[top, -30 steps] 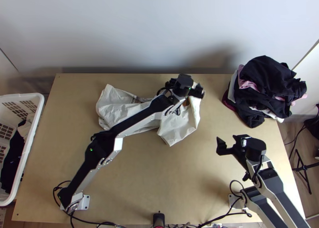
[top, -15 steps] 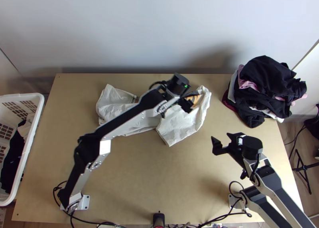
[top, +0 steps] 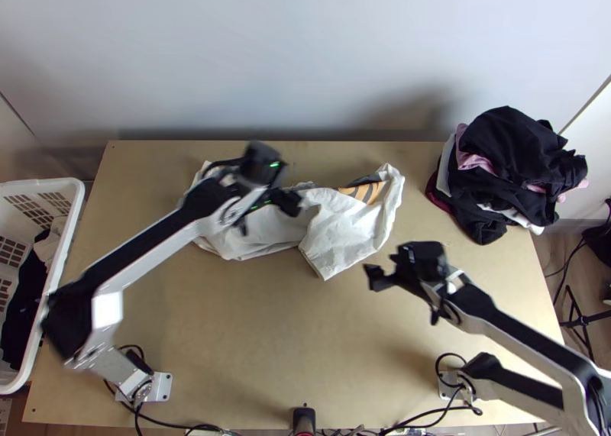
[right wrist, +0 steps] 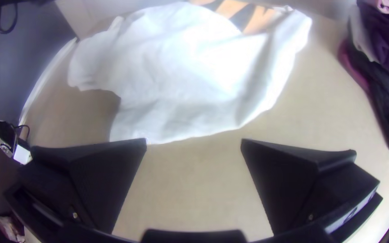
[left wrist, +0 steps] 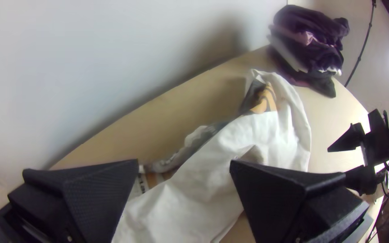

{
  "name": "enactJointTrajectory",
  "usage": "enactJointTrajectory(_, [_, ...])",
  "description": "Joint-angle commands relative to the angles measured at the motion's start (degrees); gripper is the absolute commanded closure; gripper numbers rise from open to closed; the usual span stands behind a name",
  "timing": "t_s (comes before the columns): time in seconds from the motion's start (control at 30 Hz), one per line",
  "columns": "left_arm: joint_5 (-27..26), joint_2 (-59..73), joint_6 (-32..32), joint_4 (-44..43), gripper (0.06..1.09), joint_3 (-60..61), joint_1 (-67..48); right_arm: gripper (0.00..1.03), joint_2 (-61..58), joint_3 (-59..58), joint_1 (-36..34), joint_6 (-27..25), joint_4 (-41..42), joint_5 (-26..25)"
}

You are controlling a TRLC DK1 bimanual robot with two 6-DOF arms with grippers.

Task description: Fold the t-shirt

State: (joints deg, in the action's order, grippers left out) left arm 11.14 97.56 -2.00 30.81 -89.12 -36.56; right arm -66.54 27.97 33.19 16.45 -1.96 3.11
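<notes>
One t-shirt (top: 347, 226), rumpled, at 12 o'clock on the table (top: 229, 344). Left gripper (top: 269, 218) over the t-shirt, fingers wide apart; right gripper (top: 381, 260) near its 4 o'clock side, fingers likewise parted.

Your right tool (top: 383, 265): two black fingers (right wrist: 109, 164) spread wide, tabletop (right wrist: 194, 189) between them. Farther out, you have white t-shirt (right wrist: 181, 67) lying rumpled, orange-and-dark print (right wrist: 258, 20) along its far part. To right, well apart from shirt: dark clothes pile (right wrist: 386, 40), pink and pale pieces among it.
</notes>
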Motion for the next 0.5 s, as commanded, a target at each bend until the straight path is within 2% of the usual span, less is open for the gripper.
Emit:
enactJointTrajectory(0.0, [0.0, -13.4, 1.9, -3.5, 0.1, 16.0, 5.4, 0.05, -13.9, 6.6, 7.5, 1.5, 5.3, 0.8])
enactJointTrajectory(0.13, [0.0, -18.1, 3.4, -3.6, 0.1, 20.7, 8.0, 0.05, -17.5, 8.6, 11.0, 1.5, 5.6, 0.8])
enactJointTrajectory(0.47, [0.0, -24.5, 5.0, -3.6, 0.1, 27.0, 11.9, 0.05, -19.8, 9.9, 13.2, 1.5, 5.5, 1.1])
